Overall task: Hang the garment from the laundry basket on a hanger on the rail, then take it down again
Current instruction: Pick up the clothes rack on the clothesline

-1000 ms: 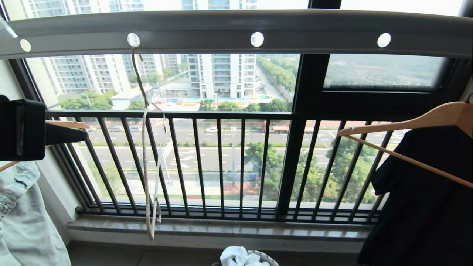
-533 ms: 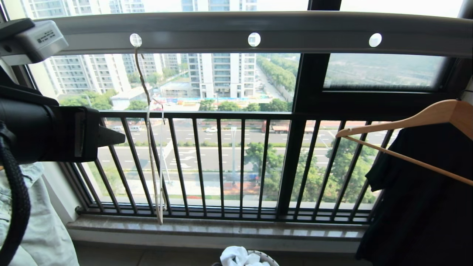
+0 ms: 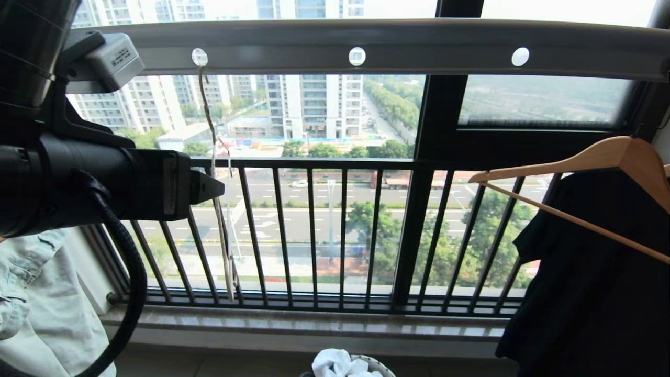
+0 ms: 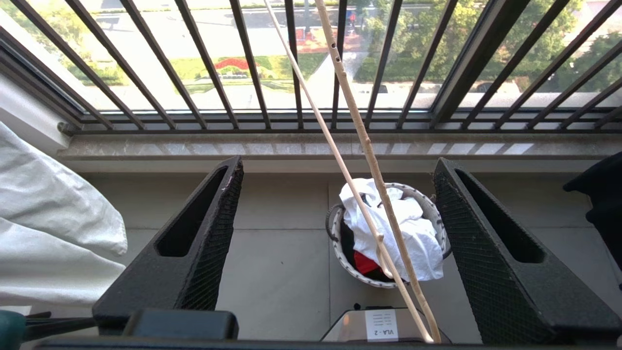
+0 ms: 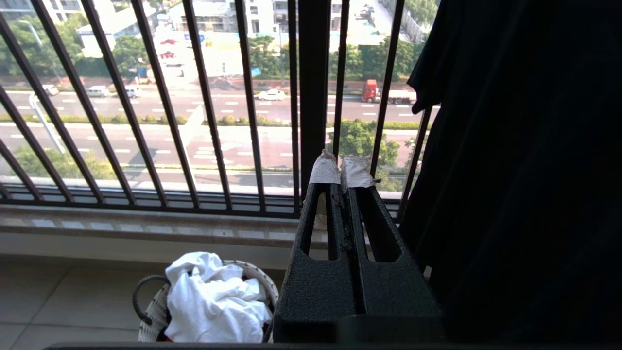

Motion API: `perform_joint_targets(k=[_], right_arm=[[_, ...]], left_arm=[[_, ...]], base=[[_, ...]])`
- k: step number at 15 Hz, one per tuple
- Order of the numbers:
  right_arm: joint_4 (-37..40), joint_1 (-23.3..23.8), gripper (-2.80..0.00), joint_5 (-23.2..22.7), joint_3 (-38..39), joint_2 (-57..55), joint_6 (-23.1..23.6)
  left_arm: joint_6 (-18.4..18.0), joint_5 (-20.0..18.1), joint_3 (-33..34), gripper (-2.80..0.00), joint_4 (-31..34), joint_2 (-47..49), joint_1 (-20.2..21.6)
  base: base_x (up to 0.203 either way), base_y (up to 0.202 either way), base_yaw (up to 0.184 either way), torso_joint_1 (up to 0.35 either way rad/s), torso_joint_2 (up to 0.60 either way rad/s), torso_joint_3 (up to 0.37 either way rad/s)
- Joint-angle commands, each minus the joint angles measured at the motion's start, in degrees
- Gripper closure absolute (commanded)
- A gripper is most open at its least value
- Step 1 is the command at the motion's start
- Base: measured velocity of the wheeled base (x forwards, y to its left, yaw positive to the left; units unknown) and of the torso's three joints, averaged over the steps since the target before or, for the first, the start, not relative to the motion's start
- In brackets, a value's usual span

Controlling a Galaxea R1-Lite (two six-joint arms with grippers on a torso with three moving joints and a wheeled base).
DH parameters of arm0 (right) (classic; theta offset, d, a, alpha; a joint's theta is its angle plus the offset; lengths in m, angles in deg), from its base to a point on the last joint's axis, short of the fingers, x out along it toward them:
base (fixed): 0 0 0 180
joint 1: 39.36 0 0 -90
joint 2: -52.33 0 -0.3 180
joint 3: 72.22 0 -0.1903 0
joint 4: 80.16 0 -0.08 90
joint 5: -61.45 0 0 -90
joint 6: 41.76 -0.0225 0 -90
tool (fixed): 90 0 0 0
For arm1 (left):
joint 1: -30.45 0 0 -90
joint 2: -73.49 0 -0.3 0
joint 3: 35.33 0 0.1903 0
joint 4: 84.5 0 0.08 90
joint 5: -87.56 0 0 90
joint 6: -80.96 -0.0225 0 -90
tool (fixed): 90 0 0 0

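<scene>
Hanger (image 3: 222,209): thin cream rod, hooked in a round hole of the grey metal rail (image 3: 419,50), long axis near vertical, lower end by the window bars' foot. Left gripper (image 4: 335,170) raised beside it, textured black fingers spread wide, nothing held; right gripper (image 5: 340,170) closed, empty. Crumpled white garment (image 4: 393,223) fills the round woven laundry basket (image 4: 340,253) on the floor tiles.

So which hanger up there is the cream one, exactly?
Look along the grey overhead rail to its left-hand hole. The cream hanger dangles there, seen edge-on before the window bars. Unlike the thick wooden hanger on the right, it is thin and bare.
</scene>
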Motion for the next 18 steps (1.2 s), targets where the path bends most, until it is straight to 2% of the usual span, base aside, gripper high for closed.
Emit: perform_joint_targets(k=[1,5,10,13,18], right_arm=[[0.0,0.0,0.0,0.0,0.0,-0.1,0.0],[0.0,0.0,0.0,0.0,0.0,-0.1,0.0],[0.0,0.0,0.0,0.0,0.0,-0.1,0.0],[0.0,0.0,0.0,0.0,0.0,-0.1,0.0],[0.0,0.0,0.0,0.0,0.0,-0.1,0.0]], left_arm=[[-0.1,3.6,0.1,-2.8,-0.4,3.8,-0.9],[-0.1,9.3,1.2,-2.8,-0.4,5.5,-1.2],[0.0,10.6,0.8,-2.8,-0.6,7.5,-1.1],[-0.2,12.3,0.7,-2.8,-5.0,9.7,-1.0],[0.1,14.3,-0.1,-2.8,-5.9,11.3,-0.7]], base=[[0.0,0.0,0.0,0.0,0.0,0.0],[0.0,0.0,0.0,0.0,0.0,0.0],[0.0,0.0,0.0,0.0,0.0,0.0],[0.0,0.0,0.0,0.0,0.0,0.0],[0.0,0.0,0.0,0.0,0.0,0.0]])
